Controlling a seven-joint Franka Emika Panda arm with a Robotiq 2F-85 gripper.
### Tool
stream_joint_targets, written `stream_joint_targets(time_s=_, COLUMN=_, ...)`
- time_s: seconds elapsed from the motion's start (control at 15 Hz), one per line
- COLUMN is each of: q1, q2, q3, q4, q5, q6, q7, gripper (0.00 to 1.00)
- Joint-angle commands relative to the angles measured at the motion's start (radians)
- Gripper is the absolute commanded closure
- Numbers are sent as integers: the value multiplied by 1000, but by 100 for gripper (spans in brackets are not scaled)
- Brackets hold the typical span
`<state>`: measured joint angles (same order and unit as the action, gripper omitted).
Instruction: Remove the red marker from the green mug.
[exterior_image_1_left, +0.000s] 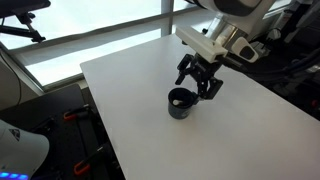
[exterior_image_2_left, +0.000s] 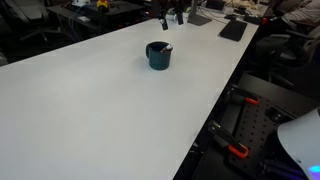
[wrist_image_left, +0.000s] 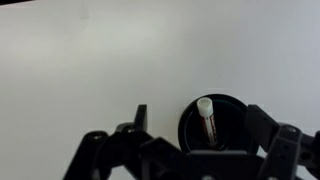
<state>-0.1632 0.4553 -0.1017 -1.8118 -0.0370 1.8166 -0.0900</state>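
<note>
The green mug (exterior_image_1_left: 181, 103) looks almost black and stands upright near the middle of the white table (exterior_image_1_left: 130, 110); it also shows in an exterior view (exterior_image_2_left: 158, 55). In the wrist view the mug (wrist_image_left: 232, 112) holds the red marker (wrist_image_left: 210, 122), which leans inside it with its white end up. My gripper (exterior_image_1_left: 198, 85) hangs just above and behind the mug, open and empty. In the wrist view its fingers (wrist_image_left: 203, 128) spread to either side of the mug. In an exterior view only its tip (exterior_image_2_left: 172, 14) shows at the top edge.
Dark flat items (exterior_image_2_left: 232, 28) lie at the table's far end. The table edge (exterior_image_2_left: 215, 110) drops off to a floor with equipment (exterior_image_2_left: 240, 140). Windows (exterior_image_1_left: 90, 25) run behind the table.
</note>
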Motion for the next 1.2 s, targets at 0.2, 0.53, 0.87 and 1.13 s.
stream_joint_targets(time_s=0.2, q1=-3, q2=29, q3=4, q4=24, q5=10, q6=-8, q7=-13, gripper=0)
stream_joint_targets(time_s=0.53, q1=7, q2=55, q3=8, q4=30, q5=-11, q6=17, q7=-13, gripper=0)
stream_joint_targets(time_s=0.87, q1=17, q2=87, q3=9, q4=36, q5=-28, q6=40, q7=-12, gripper=0)
stream_joint_targets(time_s=1.13, q1=10, q2=117, q3=13, q4=51, q5=-18, q6=45, q7=-23, gripper=0)
